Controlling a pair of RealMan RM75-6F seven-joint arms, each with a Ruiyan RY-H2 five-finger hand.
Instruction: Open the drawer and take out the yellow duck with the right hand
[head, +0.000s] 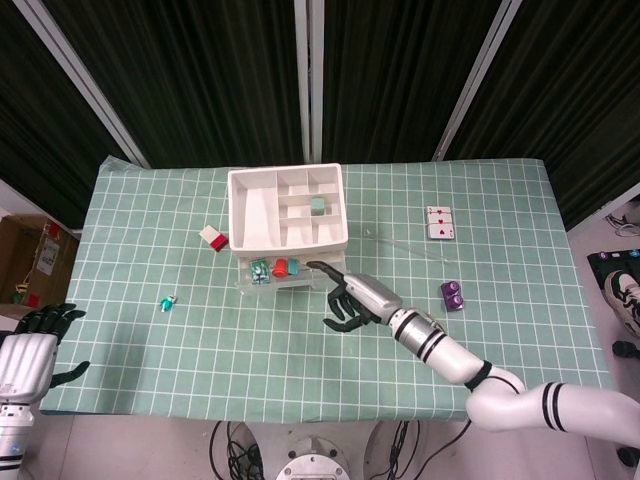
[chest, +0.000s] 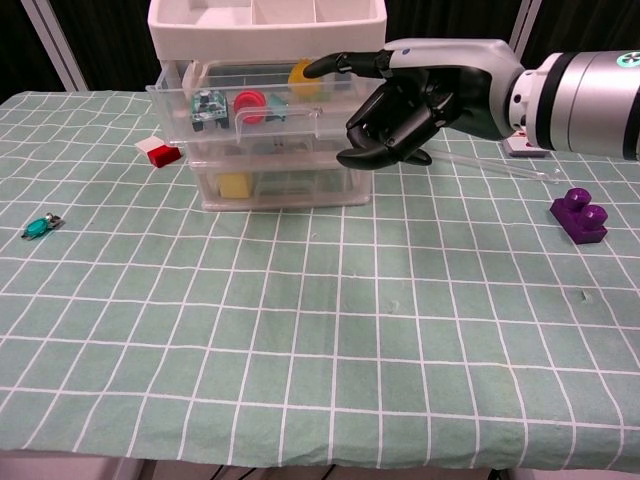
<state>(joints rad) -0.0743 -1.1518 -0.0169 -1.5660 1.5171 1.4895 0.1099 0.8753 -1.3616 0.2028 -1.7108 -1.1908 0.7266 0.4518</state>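
Observation:
The white and clear drawer unit (chest: 268, 20) (head: 286, 208) stands at the table's far middle, its top clear drawer (chest: 270, 120) (head: 290, 272) pulled out. Inside it lie a teal item (chest: 205, 103), a red item (chest: 248, 103) and, at the back right, the yellow duck (chest: 301, 78). My right hand (chest: 410, 100) (head: 350, 295) hovers at the drawer's right end and holds nothing. One finger (chest: 335, 65) stretches out in front of the duck while the others are loosely curled. My left hand (head: 30, 345) stays off the table's near left corner, fingers apart.
A yellow item (chest: 234, 184) sits in the lower drawer. A red-and-white block (chest: 158, 152) lies left of the unit, a teal clip (chest: 38, 228) further left. A purple brick (chest: 580, 215), playing cards (head: 438, 222) and a clear rod (chest: 500, 165) lie to the right.

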